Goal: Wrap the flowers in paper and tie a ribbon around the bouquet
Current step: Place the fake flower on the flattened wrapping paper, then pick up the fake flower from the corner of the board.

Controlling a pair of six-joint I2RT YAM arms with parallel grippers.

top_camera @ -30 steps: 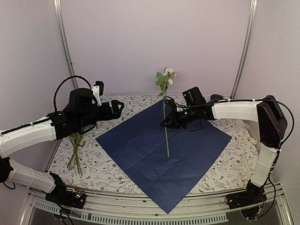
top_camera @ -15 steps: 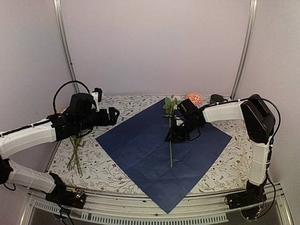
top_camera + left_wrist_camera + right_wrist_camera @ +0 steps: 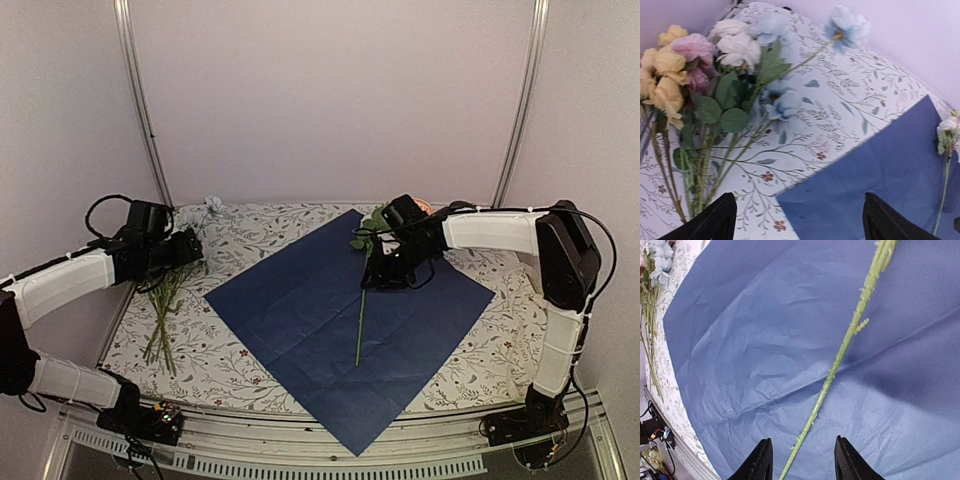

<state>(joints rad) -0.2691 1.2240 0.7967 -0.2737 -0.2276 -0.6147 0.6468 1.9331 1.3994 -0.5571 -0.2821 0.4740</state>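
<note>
**A:** Loading step, I'd say: stems go onto the paper [image 3: 300,330] one by one, and the wrapping and tying are not yet begun.

**B:** Agreed. The navy sheet lies as a diamond in the middle of the bench [image 3: 240,365]. One flower [image 3: 360,320] rests on it, bloom toward twelve o'clock and stem end toward six.

**A:** The right hand [image 3: 802,461] sits over that stem, about one o'clock from the sheet's centre. Its fingers are spread, and the stem runs along the paper under the gap. Nothing is pinched.

**B:** And the left hand [image 3: 800,220]?

**A:** It's out at nine o'clock, over the bunch [image 3: 715,75], fingers spread wide and empty. The bunch lies on the cloth near the sheet's left corner, not touching it, with the blooms toward twelve.

**B:** So here's my read of the next move. The left hand drops and pinches a single stem without dragging its neighbours. Then it carries that stem toward three o'clock and lays it beside the first.

**A:** That's tricky, because those stems are thin and tangled.

**B:** What's the count?

**A:** One sheet, one flower on it, one bunch, one ribbon and two hands.

**B:** The bunch shows yellow, pink, white and pale blue blooms. They overlap too much for me to count the stems. As for the ribbon, I see a pale one on the cloth to the right of the sheet.
</note>
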